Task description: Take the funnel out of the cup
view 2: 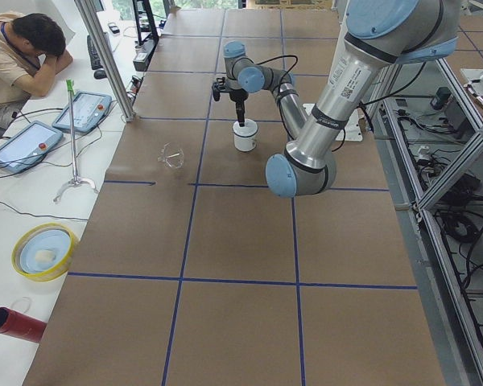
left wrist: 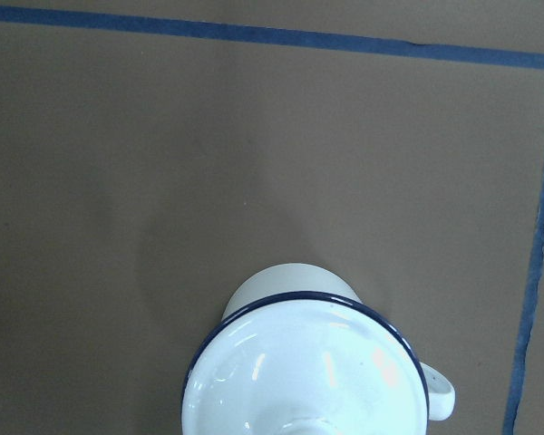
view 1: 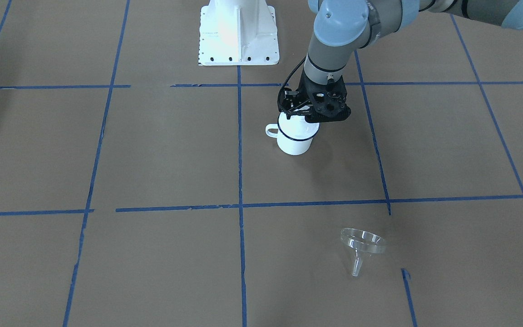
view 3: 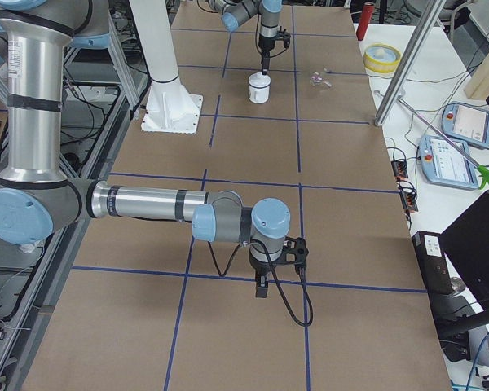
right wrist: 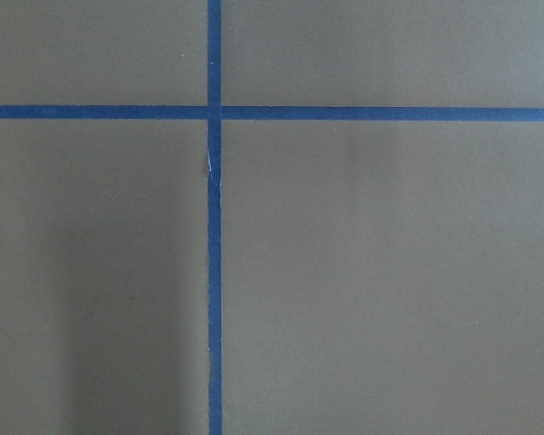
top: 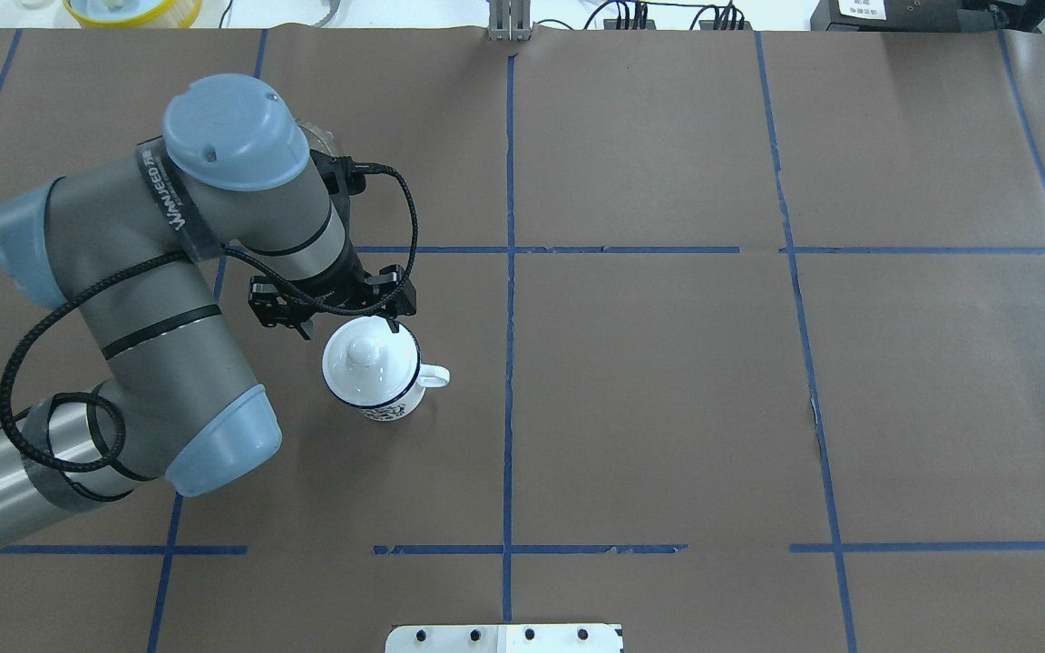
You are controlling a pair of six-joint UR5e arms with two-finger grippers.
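The cup [view 1: 294, 141] is a white enamel mug with a dark blue rim, standing upright near the table's middle. A white domed lid with a knob [top: 364, 354] covers it. The clear funnel [view 1: 363, 247] lies on its side on the table, well away from the cup toward the operators' side; the overhead view hides most of it behind my left arm. My left gripper [top: 348, 328] hangs just above the lid's far edge, jaws spread and empty. The left wrist view shows the lid [left wrist: 308, 381] from above. My right gripper [view 3: 261, 287] shows only in the exterior right view, open and empty above the table.
The white robot base [view 1: 239, 32] stands behind the cup. Blue tape lines [view 1: 239, 150] grid the brown table. A yellow bowl [view 2: 44, 251] and a red cylinder [view 2: 14, 323] sit on the side bench, where an operator [view 2: 20, 52] sits.
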